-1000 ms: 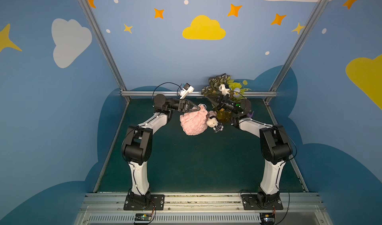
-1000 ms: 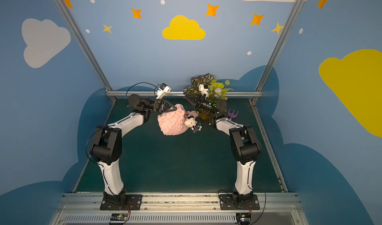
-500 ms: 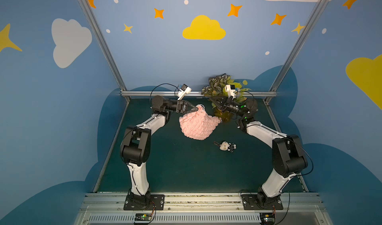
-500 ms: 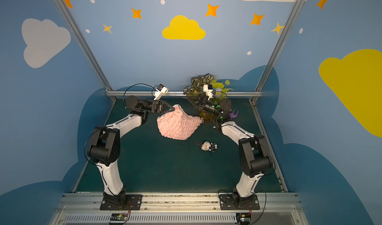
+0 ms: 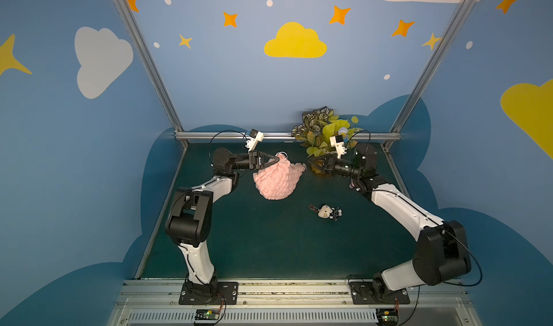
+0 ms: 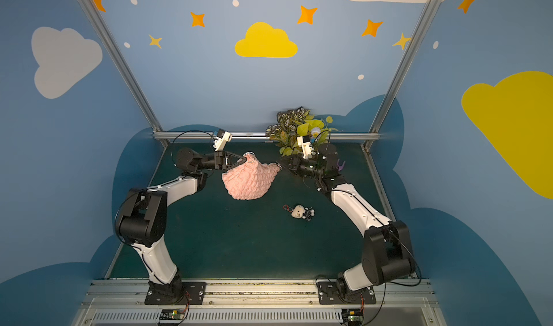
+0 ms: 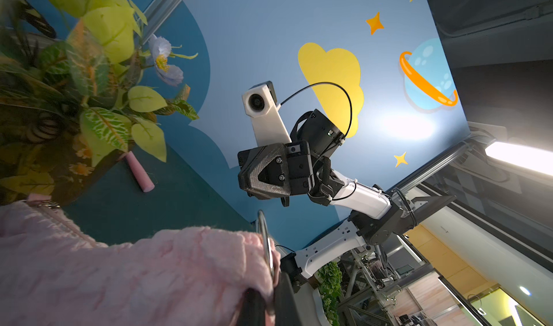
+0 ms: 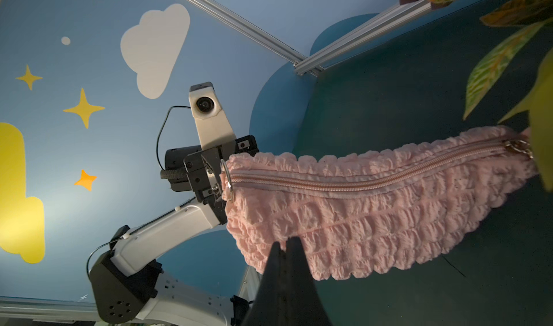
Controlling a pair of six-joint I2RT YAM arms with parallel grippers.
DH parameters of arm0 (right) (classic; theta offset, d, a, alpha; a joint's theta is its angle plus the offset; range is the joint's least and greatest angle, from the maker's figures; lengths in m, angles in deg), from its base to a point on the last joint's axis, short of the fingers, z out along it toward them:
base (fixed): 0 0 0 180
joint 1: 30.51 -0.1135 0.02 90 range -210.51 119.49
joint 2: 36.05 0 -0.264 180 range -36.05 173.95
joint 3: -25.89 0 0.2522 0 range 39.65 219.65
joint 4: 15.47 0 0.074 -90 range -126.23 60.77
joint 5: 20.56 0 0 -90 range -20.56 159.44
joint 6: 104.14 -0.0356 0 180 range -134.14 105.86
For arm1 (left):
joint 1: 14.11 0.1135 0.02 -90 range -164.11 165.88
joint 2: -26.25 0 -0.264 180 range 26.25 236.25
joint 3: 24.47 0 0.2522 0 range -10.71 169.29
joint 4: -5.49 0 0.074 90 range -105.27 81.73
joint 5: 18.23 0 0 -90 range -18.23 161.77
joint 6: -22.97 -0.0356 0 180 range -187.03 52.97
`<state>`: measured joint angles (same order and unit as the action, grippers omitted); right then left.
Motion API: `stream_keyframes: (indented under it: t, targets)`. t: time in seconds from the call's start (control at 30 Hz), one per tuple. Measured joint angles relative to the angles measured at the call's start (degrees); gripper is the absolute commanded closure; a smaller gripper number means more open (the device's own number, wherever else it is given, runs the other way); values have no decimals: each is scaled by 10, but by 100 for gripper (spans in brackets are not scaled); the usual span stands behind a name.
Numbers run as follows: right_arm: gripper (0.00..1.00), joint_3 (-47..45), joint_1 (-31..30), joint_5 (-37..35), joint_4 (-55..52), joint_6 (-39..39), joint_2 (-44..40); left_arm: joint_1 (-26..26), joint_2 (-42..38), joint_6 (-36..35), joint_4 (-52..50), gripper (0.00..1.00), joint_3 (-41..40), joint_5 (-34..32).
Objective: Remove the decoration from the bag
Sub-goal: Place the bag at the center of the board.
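The left gripper (image 5: 276,159) was clamped shut on one top corner of the bag (image 5: 276,180), just beside its ring (image 8: 226,177). That hold kept the corner lifted near the middle of the table's (image 5: 269,249) back edge while the pink body sagged below it. It was probably meant to anchor the soft bag and keep its hardware reachable. Whether the bag's underside rested on the table could not be told.

The right gripper (image 8: 287,249) had its fingers pressed together with nothing between them. In both top views it sat just beside the bag's free corner, in front of the plant (image 5: 323,128) that stood toward the back right corner.

The decoration (image 5: 327,212) lay on its side on the table, right of centre and well apart from the bag. Its red cord was loose and touched neither gripper. Judged from that gap, the removal itself looked complete, leaving only the bag to be set down.
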<state>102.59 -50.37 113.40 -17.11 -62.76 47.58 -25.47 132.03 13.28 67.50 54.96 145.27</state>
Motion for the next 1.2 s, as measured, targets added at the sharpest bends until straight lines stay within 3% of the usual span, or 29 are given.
stream_keyframes:
  t: [0.27,0.5,0.7,0.77,0.8,0.83,0.87,0.9,1.03,1.2]
  targets:
    - [92,5,10,-45,-122,84,-55,-76,-34,28,-7,97,5,-45]
    - [90,-3,22,-72,-187,119,-96,-62,-133,-66,-109,98,-87,-97]
    - [80,-10,24,-93,-229,147,-123,-27,-116,-130,-151,94,-182,-130]
    - [72,-14,25,-102,-242,155,-129,-6,-99,-152,-156,79,-203,-138]
    - [67,-15,26,-106,-247,162,-131,5,-92,-162,-158,65,-211,-142]
    - [62,-16,26,-113,-253,162,-134,15,-86,-172,-163,39,-217,-147]
    - [56,-17,27,-119,-258,167,-136,26,-80,-179,-167,5,-223,-153]
    - [50,-18,28,-128,-263,168,-138,37,-78,-189,-174,1,-227,-160]
    - [9,-28,33,-175,-276,174,-158,76,-82,-237,-230,0,-232,-181]
    - [3,-47,45,-254,-279,181,-202,115,-142,-299,-320,0,-230,-213]
